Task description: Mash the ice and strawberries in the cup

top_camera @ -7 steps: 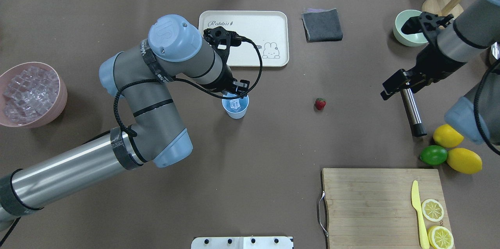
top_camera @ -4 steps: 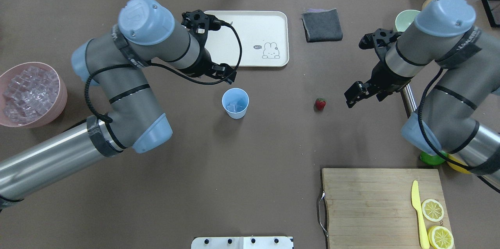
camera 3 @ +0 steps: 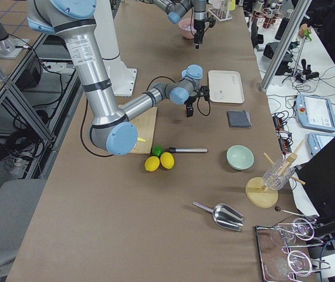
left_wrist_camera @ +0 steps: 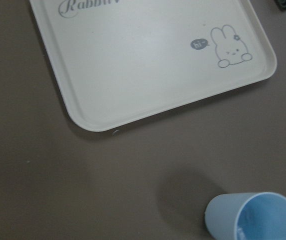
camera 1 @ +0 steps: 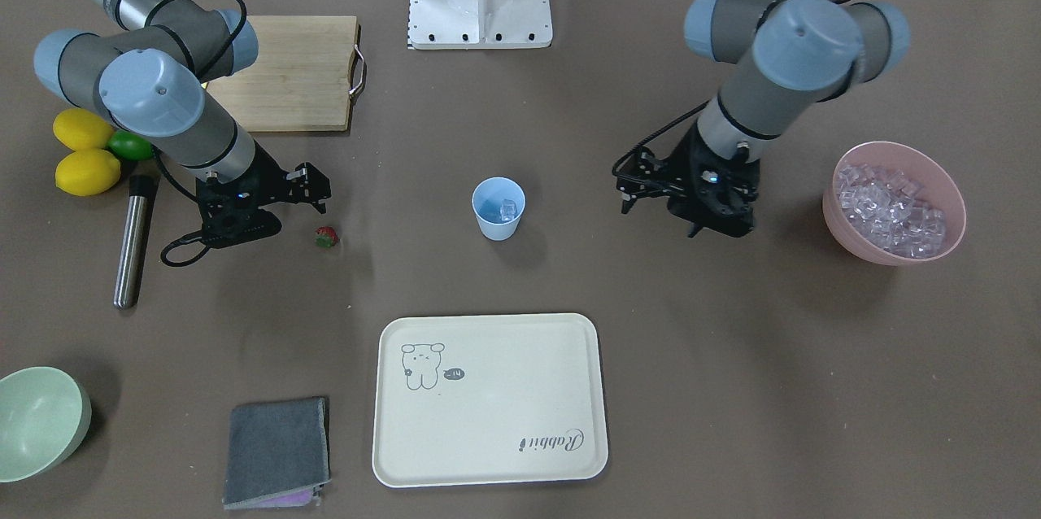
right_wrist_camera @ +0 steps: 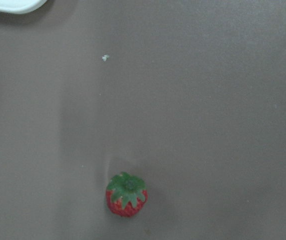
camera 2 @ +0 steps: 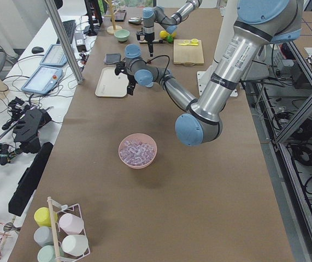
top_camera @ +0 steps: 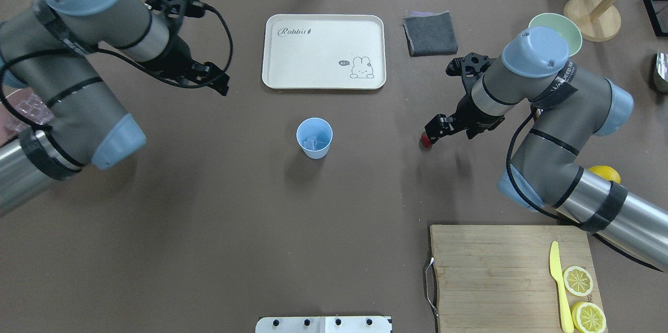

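Right end effector point(top_camera: 432, 129) hovers, jaws apart and empty, just above the strawberry point(top_camera: 425, 141) on the bench point(top_camera: 334, 192).

The strawberry lies almost directly under the right end effector. In the right wrist view it sits low and a little left of centre, with its green top facing the camera, but its long axis looks roughly level. The cup point(top_camera: 314, 137), with ice point(camera 1: 506, 210) inside, stands well apart on the robot's left of the berry. The left end effector point(camera 1: 625, 192), also open and empty, hangs farther off, beyond the cup. The right arm is clearly nearer, so the pick is likely its job.
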Available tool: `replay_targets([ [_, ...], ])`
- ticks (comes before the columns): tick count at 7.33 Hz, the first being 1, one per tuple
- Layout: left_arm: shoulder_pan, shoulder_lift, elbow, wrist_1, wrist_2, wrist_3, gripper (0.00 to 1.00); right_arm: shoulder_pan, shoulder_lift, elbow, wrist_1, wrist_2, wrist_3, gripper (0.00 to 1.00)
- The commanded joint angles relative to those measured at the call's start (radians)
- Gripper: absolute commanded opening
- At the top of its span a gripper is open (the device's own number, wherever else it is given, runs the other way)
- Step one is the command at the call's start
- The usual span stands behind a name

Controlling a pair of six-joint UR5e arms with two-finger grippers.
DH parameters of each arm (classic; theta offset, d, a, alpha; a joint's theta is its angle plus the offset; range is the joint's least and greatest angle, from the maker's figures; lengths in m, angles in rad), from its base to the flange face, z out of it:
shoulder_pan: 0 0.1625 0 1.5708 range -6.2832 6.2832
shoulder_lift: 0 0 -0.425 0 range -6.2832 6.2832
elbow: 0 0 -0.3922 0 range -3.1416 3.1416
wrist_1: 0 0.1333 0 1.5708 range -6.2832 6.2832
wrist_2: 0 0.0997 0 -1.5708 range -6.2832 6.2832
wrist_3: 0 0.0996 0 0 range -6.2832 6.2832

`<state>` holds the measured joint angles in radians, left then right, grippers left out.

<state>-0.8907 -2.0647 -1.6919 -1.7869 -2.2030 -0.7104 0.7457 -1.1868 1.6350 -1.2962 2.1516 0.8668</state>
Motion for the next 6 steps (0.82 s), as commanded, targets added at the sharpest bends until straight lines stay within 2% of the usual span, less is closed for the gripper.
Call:
replay_targets([
  [1,-0.155,0.136,-0.083,0.151,-0.086,0.173,0.98,-0.014,0.041,-0.047,0.008,-0.041,0.02,0.94],
  [2,-0.204,0.185,-0.091,0.199,-0.086,0.263,0.98,-0.022,0.055,-0.061,0.008,-0.051,0.026,0.9],
  [4,-0.267,0.251,-0.081,0.202,-0.083,0.36,0.98,-0.042,0.082,-0.095,0.008,-0.09,0.037,0.83],
  [5,-0.27,0.253,-0.081,0.204,-0.083,0.361,0.98,-0.043,0.081,-0.096,0.008,-0.088,0.037,0.73],
  [6,-0.277,0.256,-0.077,0.204,-0.083,0.362,0.98,-0.045,0.082,-0.096,0.008,-0.09,0.047,0.4],
])
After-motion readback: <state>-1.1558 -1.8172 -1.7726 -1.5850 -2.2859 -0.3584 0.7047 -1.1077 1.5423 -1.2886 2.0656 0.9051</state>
